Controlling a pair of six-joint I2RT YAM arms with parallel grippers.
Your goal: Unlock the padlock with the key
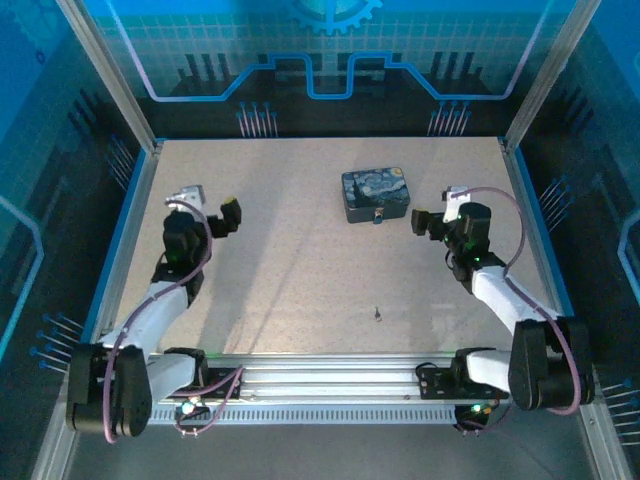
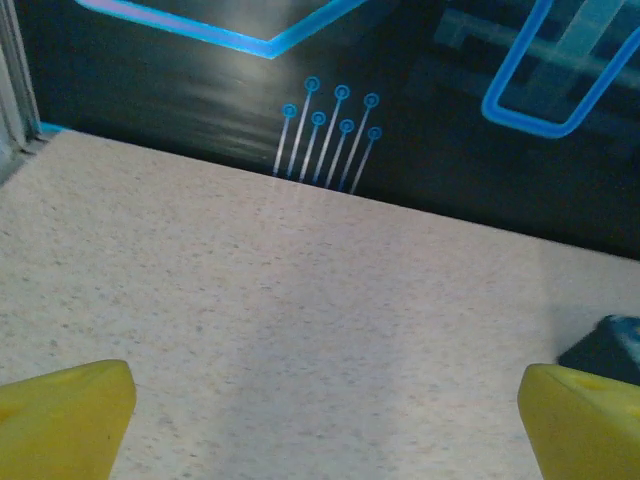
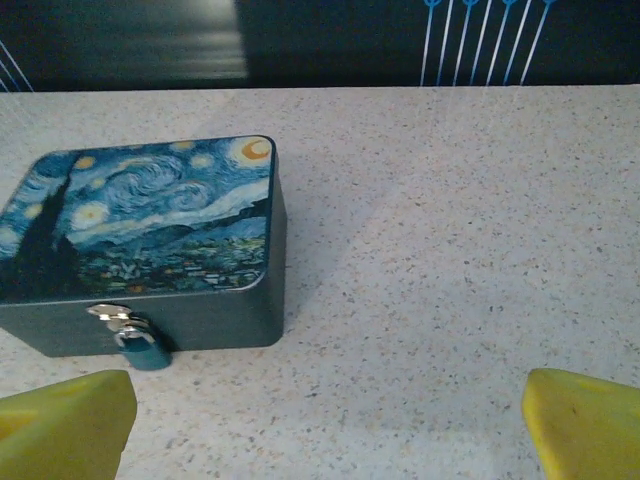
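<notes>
The padlock [image 3: 137,341] is small, with a bluish body and a pale metal shackle. It hangs from the hasp on the front wall of the starry-night tin box [image 3: 140,225], and in the top view the padlock [image 1: 379,215] is a speck at the near side of the box [image 1: 376,193]. The key [image 1: 377,312] lies alone on the table, well in front of the box. My right gripper [image 3: 330,430] is open just right of the box, yellow fingertips [image 3: 70,425] wide apart and nothing between them. My left gripper [image 2: 325,420] is open over bare table at the left.
The speckled tabletop [image 1: 300,270] is fenced by a blue rim and dark printed walls [image 2: 330,130]. A corner of the box [image 2: 612,340] shows at the right edge of the left wrist view. Both arm bases sit on the rail [image 1: 320,375] at the near edge.
</notes>
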